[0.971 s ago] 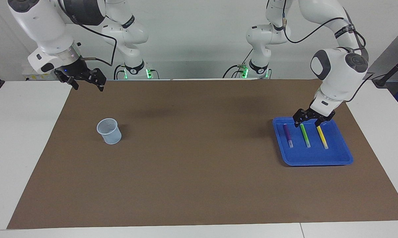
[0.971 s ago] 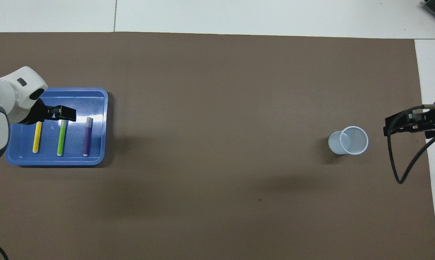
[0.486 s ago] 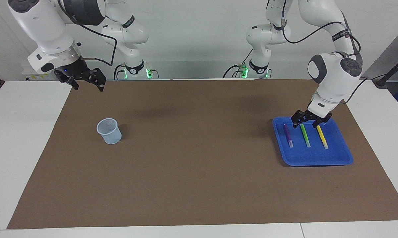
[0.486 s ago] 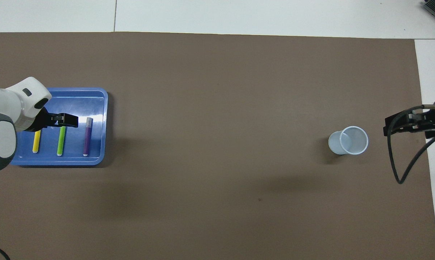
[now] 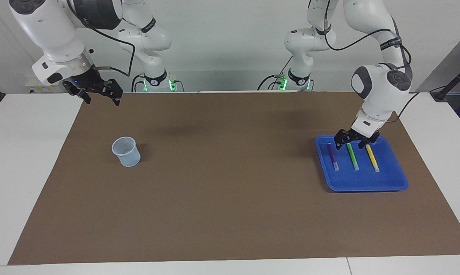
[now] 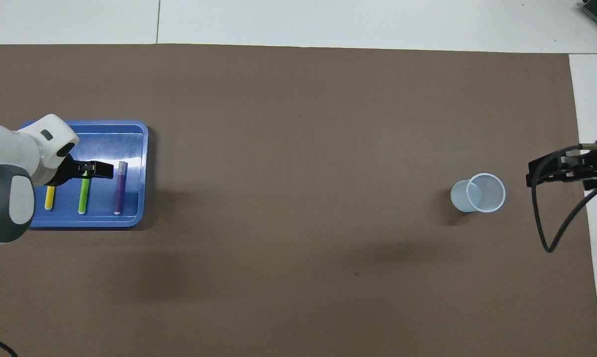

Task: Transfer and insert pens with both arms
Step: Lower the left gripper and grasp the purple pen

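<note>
A: Pens first. Where are they?

B: All three lie side by side in the blue tray (image 5: 361,183), at the right of the facing view, toward the left arm's end of the counter (image 5: 230,214). The purple pen (image 5: 333,155) is on the tray's side toward the cup, the green pen (image 5: 352,156) in the middle, the yellow pen (image 5: 372,157) on the outer side. Each lies flat with its pale end pointing away from the robots.

A: And the left hand?

B: The left hand (image 5: 355,144) is over the middle of the tray, well above the green pen's pale end. Its fingers are spread wide, one on each side of that pen, and it has hold of nothing. In the overhead view the left hand (image 6: 87,170) covers the pale end of the green pen (image 6: 83,196).

A: The right hand?

B: The right hand (image 5: 102,98) waits in the air at the upper left of the facing view, over the corner of the brown mat (image 5: 230,229). Its fingers are apart too, and empty.

A: Anything else on the mat?

B: A pale blue cup (image 5: 126,151) stands upright toward the right arm's end, well apart from the tray.
</note>
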Robot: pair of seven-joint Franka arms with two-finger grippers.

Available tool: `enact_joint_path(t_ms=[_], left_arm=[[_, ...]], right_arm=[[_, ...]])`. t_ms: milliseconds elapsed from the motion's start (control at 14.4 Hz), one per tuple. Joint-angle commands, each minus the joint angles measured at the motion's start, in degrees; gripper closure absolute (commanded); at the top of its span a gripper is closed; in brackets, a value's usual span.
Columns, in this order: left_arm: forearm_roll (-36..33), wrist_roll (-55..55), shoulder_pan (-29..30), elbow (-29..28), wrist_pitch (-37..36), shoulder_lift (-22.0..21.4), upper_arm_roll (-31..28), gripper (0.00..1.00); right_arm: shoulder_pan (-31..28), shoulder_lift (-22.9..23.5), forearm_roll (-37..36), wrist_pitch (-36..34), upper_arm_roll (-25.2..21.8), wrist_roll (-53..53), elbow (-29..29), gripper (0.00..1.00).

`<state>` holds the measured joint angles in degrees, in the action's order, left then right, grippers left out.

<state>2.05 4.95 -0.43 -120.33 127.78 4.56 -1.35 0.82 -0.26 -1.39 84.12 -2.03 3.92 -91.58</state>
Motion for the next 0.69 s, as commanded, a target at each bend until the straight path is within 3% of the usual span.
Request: enact_joint_path(t_ms=[0,624], left_arm=[[2.7,-0.1,-0.4,-2.0,3.0,0.0,-0.1,0.00],[2.8,0.0,-1.7,-2.2,9.1,5.7,-0.1,0.01]], right_arm=[[-0.2,0.2,0.3,0.1,0.2,0.6,0.3,0.00],[-0.2,0.2,0.3,0.1,0.2,0.6,0.3,0.00]])
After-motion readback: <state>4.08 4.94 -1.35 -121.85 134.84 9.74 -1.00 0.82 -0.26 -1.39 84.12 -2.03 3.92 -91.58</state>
